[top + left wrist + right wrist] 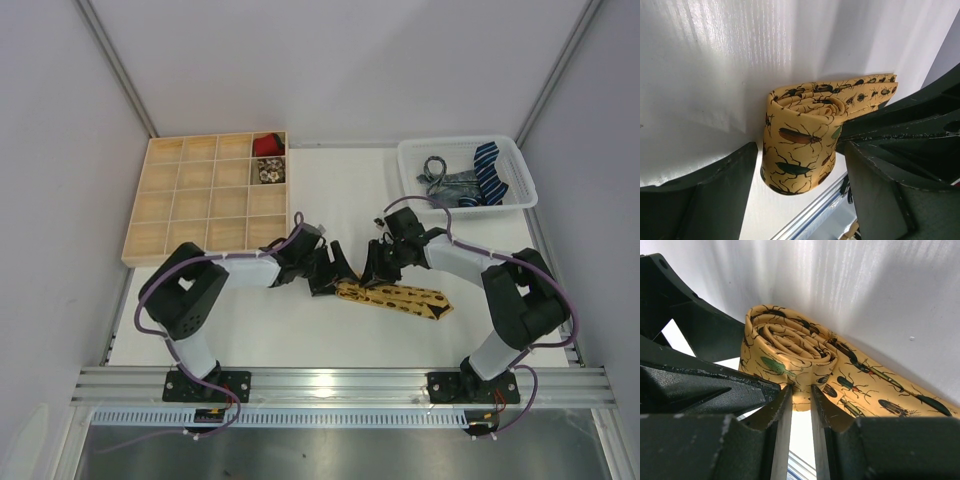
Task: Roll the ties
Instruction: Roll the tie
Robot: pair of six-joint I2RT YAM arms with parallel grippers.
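Lying on the white table point(330, 190) between both arms, the yellow tie point(400, 298) is partly rolled, with the roll between the wide-apart fingers of the left gripper point(800, 150), while the right gripper point(801, 390) pinches the roll's edge.

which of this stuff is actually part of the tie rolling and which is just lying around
Job: yellow beetle tie, half rolled; navy striped tie and grey tie in the white basket; red rolled tie in the wooden tray.
Lying about: nothing.
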